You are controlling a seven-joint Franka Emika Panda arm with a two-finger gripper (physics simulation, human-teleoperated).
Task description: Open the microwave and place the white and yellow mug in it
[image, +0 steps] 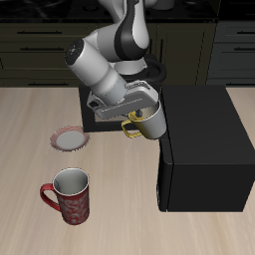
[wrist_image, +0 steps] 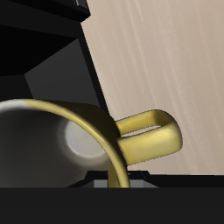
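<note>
Gripper (image: 142, 113) clamped on mustard-yellow, pale-lined white and yellow mug (image: 147, 124), held aloft at nine o'clock of large matte black microwave (image: 204, 149). Best kept level, clear of door edge, entering slowly.

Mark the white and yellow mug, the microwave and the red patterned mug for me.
white and yellow mug (image: 151, 123), exterior view, on its yellow side wall.
microwave (image: 204, 134), exterior view, on its black top.
red patterned mug (image: 75, 202), exterior view, on its red outer wall.

A red patterned mug (image: 68, 195) stands upright near the worktop's (image: 30, 120) front edge; farther back lies a small plate (image: 70, 137).
</note>
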